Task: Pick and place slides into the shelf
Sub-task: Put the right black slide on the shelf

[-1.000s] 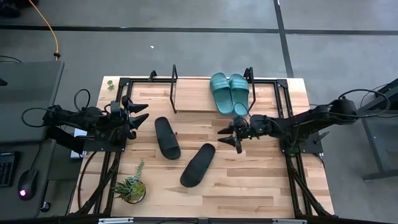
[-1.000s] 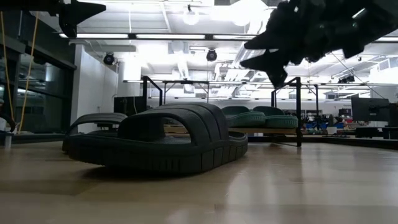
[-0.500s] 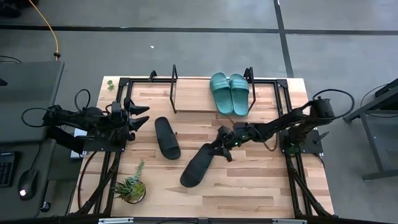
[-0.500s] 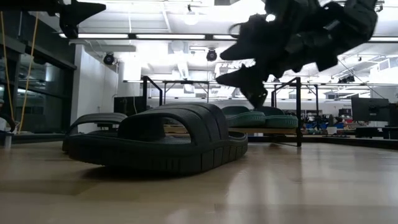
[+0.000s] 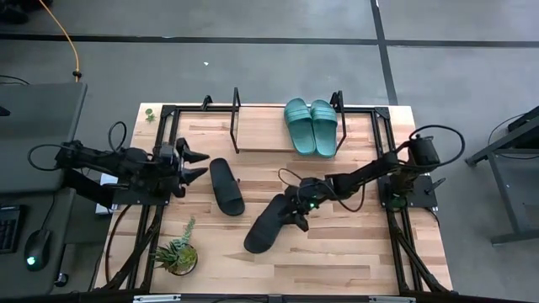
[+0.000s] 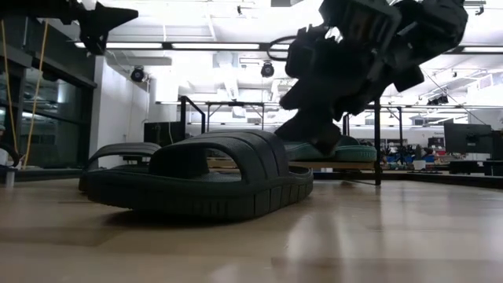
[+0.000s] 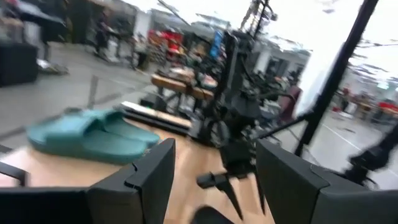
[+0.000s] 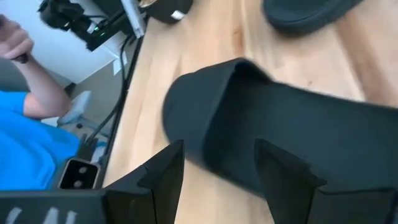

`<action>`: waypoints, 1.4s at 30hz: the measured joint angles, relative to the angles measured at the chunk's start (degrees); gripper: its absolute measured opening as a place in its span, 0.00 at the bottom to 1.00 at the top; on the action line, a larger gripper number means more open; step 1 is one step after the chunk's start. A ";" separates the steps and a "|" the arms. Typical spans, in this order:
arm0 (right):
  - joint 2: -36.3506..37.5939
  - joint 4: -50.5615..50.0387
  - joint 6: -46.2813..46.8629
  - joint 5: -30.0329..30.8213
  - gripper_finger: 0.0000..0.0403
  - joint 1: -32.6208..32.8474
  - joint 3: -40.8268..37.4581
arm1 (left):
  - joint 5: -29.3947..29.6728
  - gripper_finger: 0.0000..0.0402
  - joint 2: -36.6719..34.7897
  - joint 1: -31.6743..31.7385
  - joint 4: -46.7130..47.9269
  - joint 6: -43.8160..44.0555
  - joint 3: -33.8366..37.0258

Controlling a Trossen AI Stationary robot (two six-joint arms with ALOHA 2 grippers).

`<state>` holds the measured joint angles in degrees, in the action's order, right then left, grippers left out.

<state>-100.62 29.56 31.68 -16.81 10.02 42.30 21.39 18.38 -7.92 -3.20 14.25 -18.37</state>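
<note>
While the right gripper [image 5: 296, 210] hangs spread over the nearer black slide [image 5: 268, 223], it should drop squarely astride the strap before squeezing.
That slide lies mid-table, long axis diagonal, its upper end slanting toward the shelf [image 5: 261, 132], where both teal slides [image 5: 311, 126] sit; left gripper [image 5: 192, 164] moves, fingers parted, toward the other black slide [image 5: 226, 186].

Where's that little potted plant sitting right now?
Seen from above, the potted plant stands at the table's near-left corner, on the left arm's side, left of the closer black slide.
</note>
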 joint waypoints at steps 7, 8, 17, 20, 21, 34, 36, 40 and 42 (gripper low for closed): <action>0.00 0.92 0.43 0.38 0.46 3.04 0.00 | -0.88 0.52 4.94 0.00 -0.43 3.79 0.00; 0.02 0.92 0.42 0.89 0.46 3.21 0.00 | -0.91 0.52 5.48 0.00 -0.46 4.21 0.00; -1.50 1.54 0.92 3.14 0.46 3.30 0.00 | -1.51 0.52 10.32 0.00 -0.55 8.80 0.00; -4.21 3.23 2.18 2.62 0.46 3.29 -0.02 | -1.54 0.52 11.59 0.00 -0.59 9.92 0.00; -5.19 4.28 2.75 1.75 0.46 3.29 -0.02 | -1.52 0.52 12.08 0.00 -0.75 10.25 0.00; -12.75 8.09 2.62 -4.19 0.46 3.15 7.36 | -4.38 0.52 15.78 0.02 -4.29 10.73 0.02; -13.61 5.45 1.47 -4.29 0.46 3.30 9.10 | -4.33 0.52 16.08 0.02 -4.39 10.73 0.02; -14.92 1.15 0.62 -4.90 0.46 3.24 12.22 | -4.33 0.52 16.01 0.02 -4.51 10.72 0.01; -14.91 -0.35 -0.23 -4.67 0.46 3.28 12.78 | -4.36 0.52 16.01 0.02 -4.49 10.72 0.02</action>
<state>-115.52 29.21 31.45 -21.48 13.30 55.08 17.04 34.39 -7.90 -7.69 24.97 -18.35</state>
